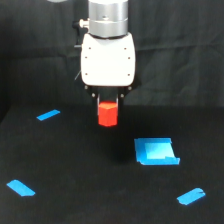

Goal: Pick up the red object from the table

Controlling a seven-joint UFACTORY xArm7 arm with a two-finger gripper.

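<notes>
Red-orange and stubby, the red object (107, 114) sits at the centre of the frame, pinched at its top between the dark fingers of the white gripper (107, 103), which hangs from the top centre. The fingers are closed snugly on the block. It appears lifted clear of the black table (75, 190), though the gap is hard to judge. A blue square piece (156, 151) lies lower right. To finish well: rise straight up, grip steady, no swinging.

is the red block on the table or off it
Off it, as far as the view shows: the red object hangs under the end effector, its top tucked between the dark fingers, with the black table lower in the picture.
</notes>
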